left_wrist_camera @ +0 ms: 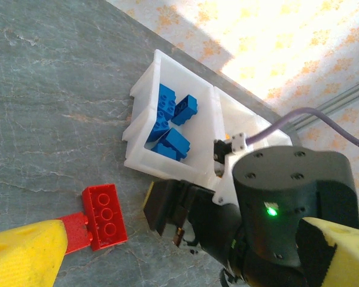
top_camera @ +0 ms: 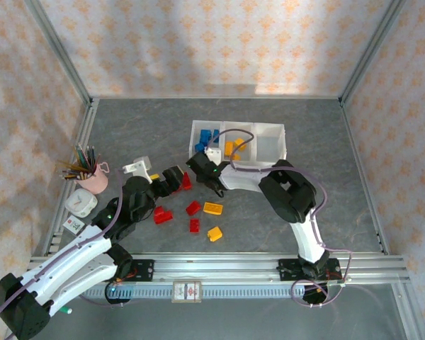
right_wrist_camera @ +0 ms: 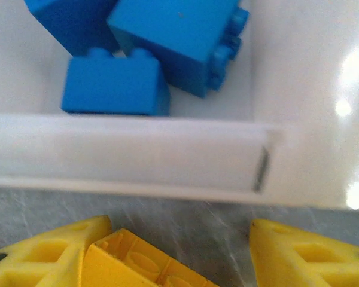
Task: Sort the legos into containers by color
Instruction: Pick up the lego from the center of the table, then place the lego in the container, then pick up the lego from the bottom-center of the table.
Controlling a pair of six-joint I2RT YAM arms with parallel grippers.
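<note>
The containers (top_camera: 269, 157) are three joined white bins at the back centre. The left bin (right_wrist_camera: 137, 152) holds blue legos (right_wrist_camera: 116, 89), and the middle one holds yellow legos (top_camera: 234, 147). My right gripper (right_wrist_camera: 179, 227) is low at the tray's front left corner, partly shut. A yellow lego (right_wrist_camera: 137, 263) lies between its fingers against the left one, with a gap to the right one. My left gripper (left_wrist_camera: 184, 232) stands open just left of it. A red lego (left_wrist_camera: 105, 216) lies beside its left finger (left_wrist_camera: 24, 254). Red legos (top_camera: 161, 214) and yellow legos (top_camera: 212, 208) lie loose on the table.
A pink cup of coloured pencils (top_camera: 92, 177) stands at the left, with a small white box (top_camera: 80, 205) in front of it. The right bin (top_camera: 268, 142) holds nothing. The two grippers are close together at the tray's front left corner.
</note>
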